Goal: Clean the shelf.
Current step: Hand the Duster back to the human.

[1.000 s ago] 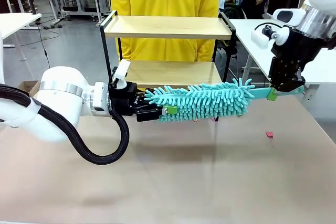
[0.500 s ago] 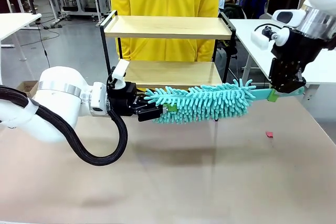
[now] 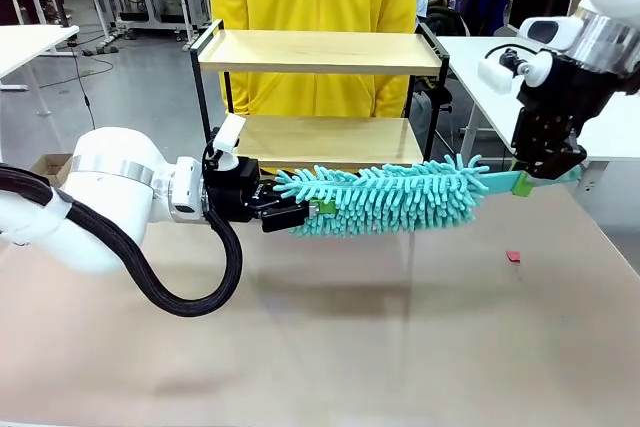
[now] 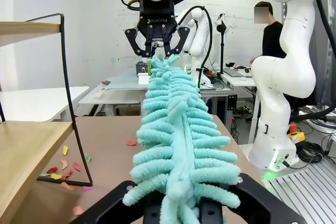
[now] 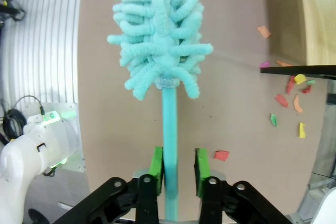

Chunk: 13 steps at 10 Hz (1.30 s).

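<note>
Left gripper (image 3: 312, 211) clamps duster (image 3: 390, 197) head, shelf (image 3: 320, 52) just behind

A robotics lab is indicated: white worktables (image 3: 30, 42) on a grey floor, further white robot arms (image 4: 286, 72) mounted beside benches, cables (image 4: 310, 150) trailed across the floor, equipment stacked on desks behind.

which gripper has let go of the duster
The right gripper: its green pads stand apart from the teal duster's handle. The left gripper is shut on the fluffy end.
</note>
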{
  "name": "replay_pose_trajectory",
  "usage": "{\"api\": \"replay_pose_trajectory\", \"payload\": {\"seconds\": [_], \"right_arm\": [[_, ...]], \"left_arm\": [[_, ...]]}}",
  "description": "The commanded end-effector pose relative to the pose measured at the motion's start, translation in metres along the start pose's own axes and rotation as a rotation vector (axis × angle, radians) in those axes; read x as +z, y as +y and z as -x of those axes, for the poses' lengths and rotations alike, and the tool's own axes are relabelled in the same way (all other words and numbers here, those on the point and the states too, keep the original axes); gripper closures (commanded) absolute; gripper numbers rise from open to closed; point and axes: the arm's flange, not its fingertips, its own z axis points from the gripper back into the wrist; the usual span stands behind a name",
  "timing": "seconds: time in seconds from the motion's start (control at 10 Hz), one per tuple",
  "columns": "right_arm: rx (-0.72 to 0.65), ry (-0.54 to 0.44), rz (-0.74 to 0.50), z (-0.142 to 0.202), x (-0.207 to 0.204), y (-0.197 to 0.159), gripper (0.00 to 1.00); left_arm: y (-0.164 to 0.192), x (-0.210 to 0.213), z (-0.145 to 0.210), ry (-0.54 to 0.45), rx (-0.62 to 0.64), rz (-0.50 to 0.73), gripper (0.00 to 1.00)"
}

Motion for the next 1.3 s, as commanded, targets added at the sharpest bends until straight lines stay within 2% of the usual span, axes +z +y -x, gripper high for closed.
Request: {"api": "replay_pose_trajectory", "payload": {"seconds": [0.0,0.1,0.2,0.3,0.4,0.7,1.0,1.1,1.2], "right_arm": [[-0.078,-0.147,0.007,0.008,0.033,0.005,0.0],[-0.114,-0.226,0.008,0.015,0.047,0.005,0.0],[-0.165,-0.331,-0.018,0.029,0.061,0.006,0.04],[-0.229,-0.414,-0.015,0.045,0.071,0.007,0.0],[-0.264,-0.514,-0.013,0.065,0.08,0.009,0.0],[-0.347,-0.727,0.007,0.137,0.094,0.015,0.0],[-0.343,-0.812,0.007,0.166,0.089,0.012,0.0],[-0.402,-0.741,0.013,0.164,0.102,0.016,0.0],[-0.402,-0.741,0.013,0.164,0.102,0.016,0.0]], "left_arm": [[0.0,-0.001,-0.001,-0.007,-0.007,0.007,1.0],[0.0,-0.001,-0.001,-0.007,-0.007,0.007,1.0],[0.0,-0.001,-0.001,-0.007,-0.007,0.007,1.0],[0.0,-0.001,-0.001,-0.007,-0.007,0.007,1.0],[0.0,-0.001,-0.001,-0.007,-0.007,0.007,1.0],[0.0,-0.001,-0.001,-0.007,-0.007,0.007,1.0],[0.0,-0.001,-0.001,-0.007,-0.007,0.007,1.0],[0.0,-0.001,-0.001,-0.007,-0.007,0.007,1.0],[0.0,-0.001,-0.001,-0.007,-0.007,0.007,1.0]]}}
